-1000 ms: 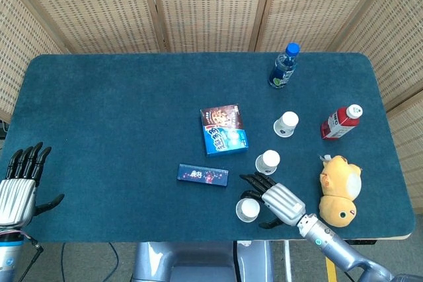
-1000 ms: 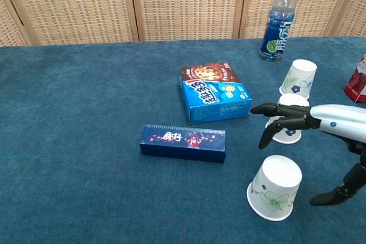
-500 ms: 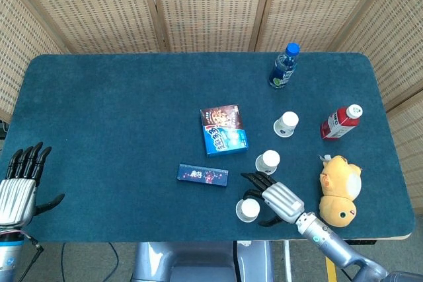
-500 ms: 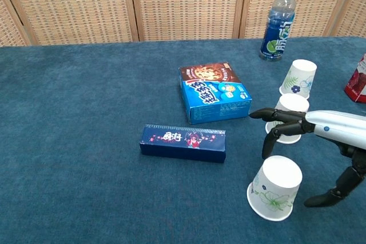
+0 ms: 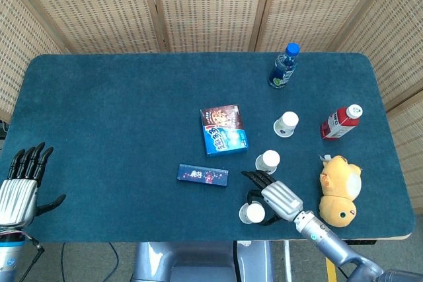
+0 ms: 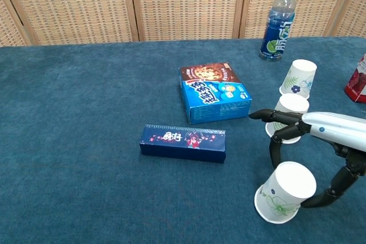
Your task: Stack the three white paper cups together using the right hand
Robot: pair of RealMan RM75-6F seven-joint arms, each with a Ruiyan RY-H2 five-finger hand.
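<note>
On the blue desk (image 5: 119,110) the right hand (image 5: 276,197) curls around the nearest white paper cup (image 5: 252,213) at the front edge. A second cup (image 5: 268,161) stands just beyond the fingers, a third (image 5: 285,123) farther back. The left hand (image 5: 20,186) hangs with fingers spread off the desk's left front corner. A plush toy (image 5: 340,191) lies right of the right hand

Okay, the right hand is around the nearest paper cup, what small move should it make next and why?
Probably close the fingers a little more, then lift. The right hand brackets the nearest cup, fingers on one side and thumb on the other, and the cup looks tilted, so the hold may not be firm. The middle cup stands just behind as the likely target.
</note>
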